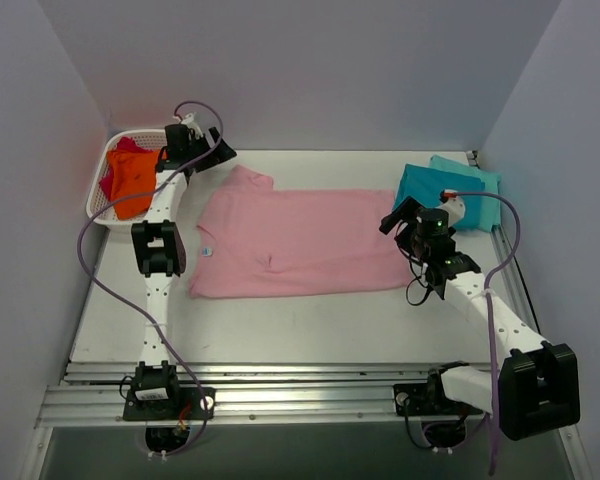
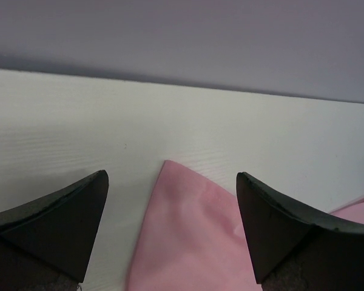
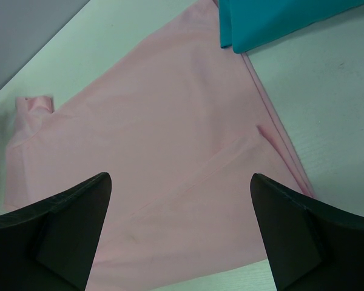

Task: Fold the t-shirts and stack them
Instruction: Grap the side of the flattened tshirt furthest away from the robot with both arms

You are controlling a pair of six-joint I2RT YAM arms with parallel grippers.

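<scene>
Jaws gape wide and empty on left gripper (image 2: 171, 174) and right gripper (image 3: 181, 176). The pink t-shirt (image 1: 300, 245) lies spread, apparently unfolded; the folded teal t-shirts (image 1: 430, 188) are already piled.

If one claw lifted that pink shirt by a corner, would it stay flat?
Probably not: the pink t-shirt lies thin and creased, so it would likely droop. It looks light; pushed across the table, it would probably bunch up.

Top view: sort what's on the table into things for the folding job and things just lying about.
Job: pink t-shirt, mid-table; folded teal t-shirts, far right.
Also for the job: white basket, far left; orange cloth inside it.
Lying about: nothing that I can see.
</scene>
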